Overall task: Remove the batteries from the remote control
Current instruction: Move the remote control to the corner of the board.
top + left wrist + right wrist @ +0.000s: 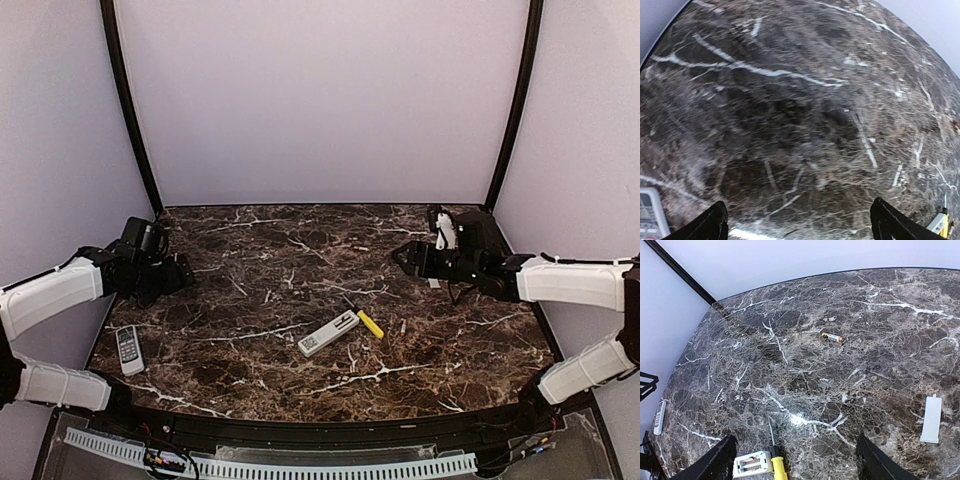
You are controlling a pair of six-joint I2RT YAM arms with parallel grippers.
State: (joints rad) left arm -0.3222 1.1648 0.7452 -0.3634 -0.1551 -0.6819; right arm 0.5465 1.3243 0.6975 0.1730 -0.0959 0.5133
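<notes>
The white remote control [328,333] lies mid-table, and in the right wrist view its open battery compartment [752,463] shows two reddish-brown bars inside. One dark battery [832,337] with a copper end lies loose on the marble, farther out. My right gripper [797,465] hangs open and empty above the table, with the remote's end by its left finger. In the top view it [402,258] sits at the back right. My left gripper [802,227] is open wide over bare marble, at the left side [185,270].
A yellow-handled screwdriver [366,321] lies against the remote [776,465]. The white battery cover [931,419] rests to the right. A second grey remote [129,349] sits near the front left edge [650,212]. The table [300,250] is dark marble with white walls around it.
</notes>
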